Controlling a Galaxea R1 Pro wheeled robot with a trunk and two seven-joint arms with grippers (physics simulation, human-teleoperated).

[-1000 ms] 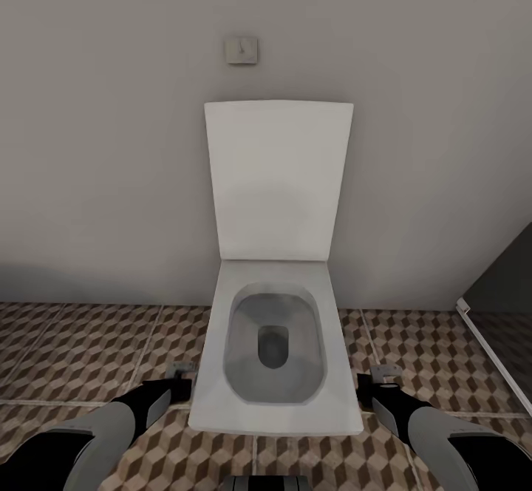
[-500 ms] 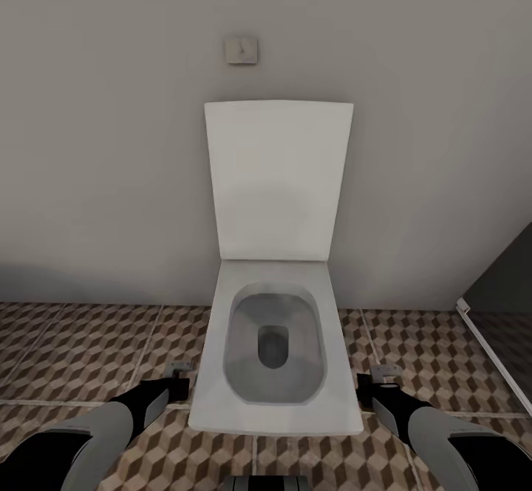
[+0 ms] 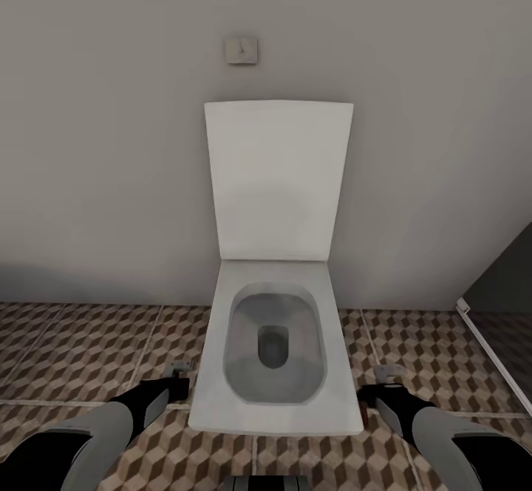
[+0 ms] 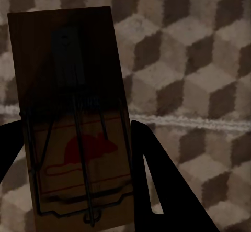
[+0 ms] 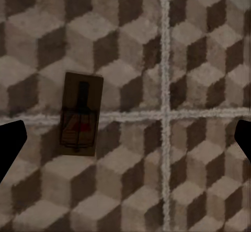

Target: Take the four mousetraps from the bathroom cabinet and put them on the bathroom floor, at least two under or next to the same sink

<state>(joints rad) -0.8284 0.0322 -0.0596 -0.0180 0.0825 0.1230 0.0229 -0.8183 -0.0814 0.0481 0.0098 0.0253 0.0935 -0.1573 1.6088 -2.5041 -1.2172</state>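
In the left wrist view a mousetrap [image 4: 73,127], a brown board with a wire spring and a red mouse print, is clamped between my left gripper's [image 4: 78,190] dark fingers, above the bathroom floor [image 4: 198,59] of cube-pattern tiles. In the head view that left gripper [image 3: 177,381] hangs low at the toilet's left side. A second mousetrap [image 5: 79,114] lies flat on the bathroom floor [image 5: 198,48] across a grout line. My right gripper [image 5: 125,143] is open above it, fingertips wide apart and off the trap. In the head view the right gripper [image 3: 386,381] is low at the toilet's right side.
A white toilet [image 3: 275,343] with its lid up stands straight ahead against the grey wall, between my two arms. A flush plate [image 3: 241,50] is on the wall above. A dark panel [image 3: 510,276] with a white base strip [image 3: 491,354] closes off the right side. Tiled floor [image 3: 74,350] spreads to the left.
My right arm has drawn back and down a little beside the toilet. The left arm and the camera have stayed still.
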